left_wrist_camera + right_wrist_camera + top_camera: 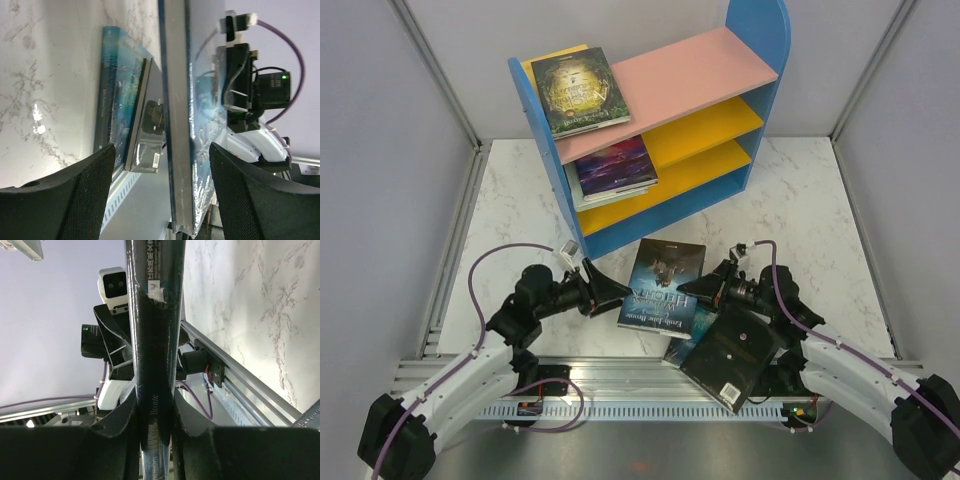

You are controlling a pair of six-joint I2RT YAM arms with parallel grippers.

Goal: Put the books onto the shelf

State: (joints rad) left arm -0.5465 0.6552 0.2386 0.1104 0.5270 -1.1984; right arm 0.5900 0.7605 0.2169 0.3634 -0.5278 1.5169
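Book in play: dark blue book [665, 285], glossy cover with pale lettering, thin, raised off the table just in front of the shelf [760, 25].
Long axis: runs roughly from the shelf back toward the arm bases, a little slanted.
Right gripper [708, 288]: pressed tight on the book's spine edge. The right wrist view shows the spine clamped between both pads.
Left gripper [618, 294]: spread wide on the opposite long edge. In the left wrist view the book's edge stands between the fingers [90, 190], and neither looks to touch it.
Key relation: the shelf lies straight beyond the book, away from both arms. The right arm carries it, so the left looks placed to steady it.
Already shelved: dark green book [578, 92] on the pink top board [690, 70], purple book [615, 165] on the yellow board below.
Waiting: teal book [682, 345] and black book [735, 360], farther from the shelf, under the right arm.
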